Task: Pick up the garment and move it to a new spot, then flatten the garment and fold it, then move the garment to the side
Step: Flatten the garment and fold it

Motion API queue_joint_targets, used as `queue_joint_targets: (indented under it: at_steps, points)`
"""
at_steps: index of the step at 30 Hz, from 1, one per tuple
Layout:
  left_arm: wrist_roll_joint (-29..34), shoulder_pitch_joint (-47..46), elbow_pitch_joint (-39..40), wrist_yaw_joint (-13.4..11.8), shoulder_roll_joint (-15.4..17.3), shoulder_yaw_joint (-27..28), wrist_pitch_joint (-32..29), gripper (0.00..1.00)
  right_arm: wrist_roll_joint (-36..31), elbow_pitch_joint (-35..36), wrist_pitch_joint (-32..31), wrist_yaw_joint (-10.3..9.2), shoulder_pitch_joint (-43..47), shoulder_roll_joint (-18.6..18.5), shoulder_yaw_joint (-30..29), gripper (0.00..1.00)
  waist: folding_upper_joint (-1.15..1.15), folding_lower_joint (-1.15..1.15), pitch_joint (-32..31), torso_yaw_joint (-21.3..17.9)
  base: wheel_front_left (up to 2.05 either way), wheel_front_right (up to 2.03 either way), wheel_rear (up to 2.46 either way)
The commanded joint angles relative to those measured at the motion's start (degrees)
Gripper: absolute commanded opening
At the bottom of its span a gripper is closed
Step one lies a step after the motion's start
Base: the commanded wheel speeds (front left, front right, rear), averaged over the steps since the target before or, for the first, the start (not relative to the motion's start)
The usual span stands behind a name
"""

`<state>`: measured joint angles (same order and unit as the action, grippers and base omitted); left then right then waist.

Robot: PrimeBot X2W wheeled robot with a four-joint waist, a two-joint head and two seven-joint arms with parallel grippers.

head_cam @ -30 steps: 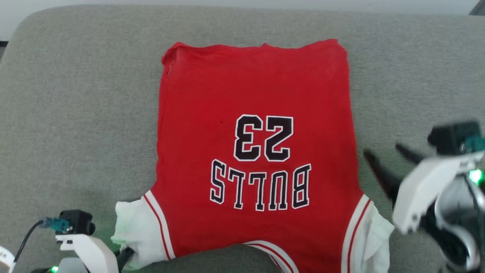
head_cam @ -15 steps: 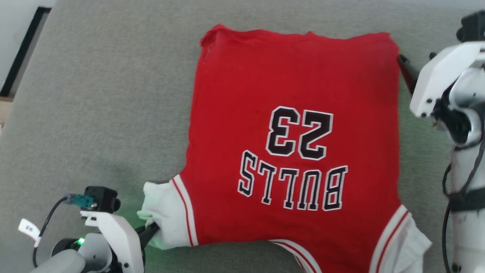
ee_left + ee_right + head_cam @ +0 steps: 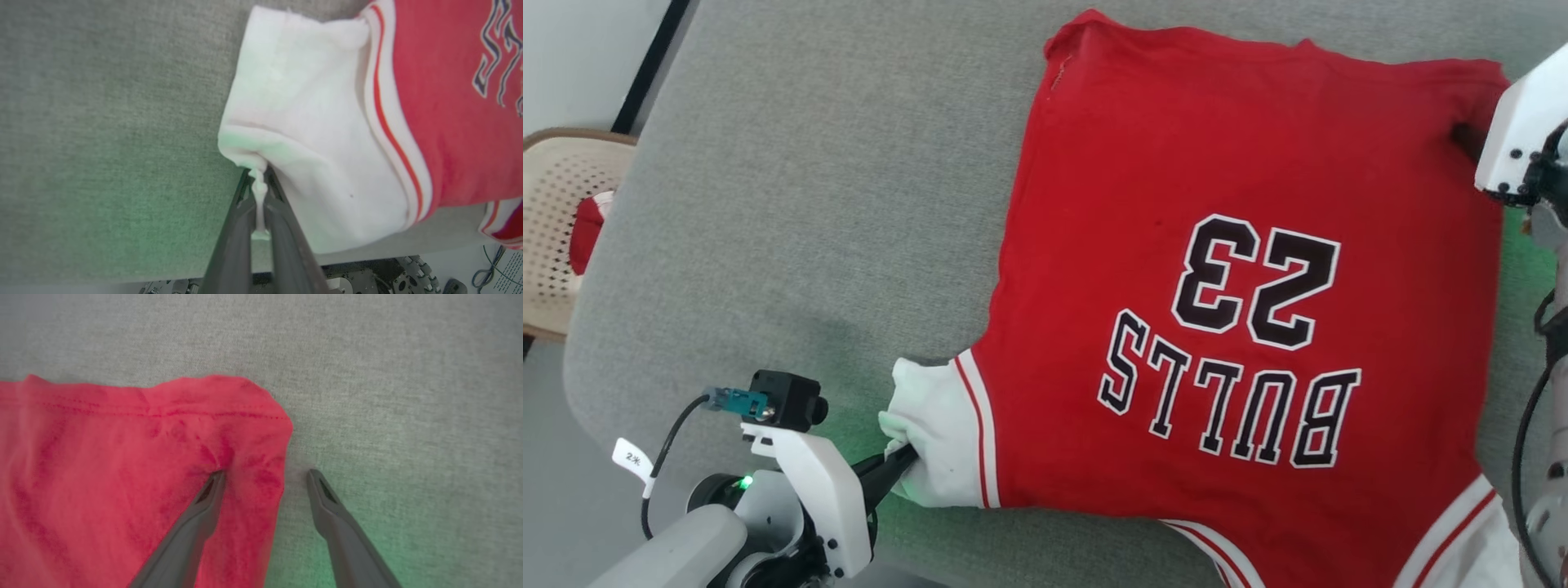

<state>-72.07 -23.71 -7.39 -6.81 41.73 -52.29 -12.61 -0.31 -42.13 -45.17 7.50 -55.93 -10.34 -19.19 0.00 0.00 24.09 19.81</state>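
A grey upholstered surface [image 3: 792, 204] with a rounded corner and a coarse woven nap stands over a pale floor [image 3: 547, 490]. A perforated beige basket [image 3: 551, 196] sits off its edge. The red jersey shirt [image 3: 1225, 188] lies flat on it, print up, a soft and lightly creased knit. The left tool [image 3: 258, 176] is pressed together on a pinch of the white sleeve [image 3: 310, 134] at its tips. The right tool [image 3: 265, 477] is spread — one finger on the hem corner, the other past the shirt's edge on bare upholstery.

The head view's bottom edge cuts off the neckline and one sleeve of the red, white-sleeved jersey shirt [image 3: 1176, 163]; in that view the right gripper [image 3: 265, 475] keeps its jaws mostly hidden behind its white housing [image 3: 1515, 131].
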Motion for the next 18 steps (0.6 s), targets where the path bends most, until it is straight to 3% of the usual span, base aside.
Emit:
queue_joint_targets:
  at_steps: [1,6,7,8,9,16,18]
  points:
    - [0.0,-0.1,-1.5,-0.1,-0.2,-0.4,-0.4,0.0,-1.0,-2.7,-1.2,-0.01,0.6,1.1,-0.2,1.0,0.0,0.0,0.6,0.8,0.0,0.0,0.0]
    - [-0.2,-0.7,-3.3,0.8,-1.2,-0.6,-0.5,0.0,-3.5,-11.0,-7.5,0.0,2.1,2.1,-1.4,1.0,0.0,0.0,0.6,1.5,0.0,0.0,0.0]
    - [-0.3,-0.8,-3.5,1.0,-1.3,-0.6,-0.5,0.0,-4.3,-12.0,-8.6,0.0,2.4,1.8,-1.1,0.74,0.0,0.0,0.5,1.5,0.0,0.0,0.0]
    - [-0.4,-0.8,-3.8,1.0,-1.4,-0.6,-0.5,0.0,-4.6,-12.7,-9.1,0.0,2.4,1.7,-0.8,0.1,0.0,0.0,0.5,1.5,0.0,0.0,0.0]
    - [-0.5,-0.9,-4.1,1.1,-1.4,-0.6,-0.5,0.0,-4.7,-13.0,-9.2,0.0,2.4,1.7,-0.1,0.0,0.0,0.0,0.4,1.4,0.0,0.0,0.0]
    - [-0.6,-0.4,-5.3,1.2,-0.5,0.2,0.2,0.0,-2.1,-11.4,-4.4,-0.02,-0.2,0.0,4.6,0.0,0.0,0.0,-1.4,-1.4,0.0,0.0,0.0]
    - [-0.8,0.1,-5.3,0.7,0.4,0.7,0.7,0.0,0.1,-9.3,-2.7,-0.03,-0.4,-0.1,8.7,0.0,0.0,0.0,-2.6,-3.4,0.0,0.0,0.0]
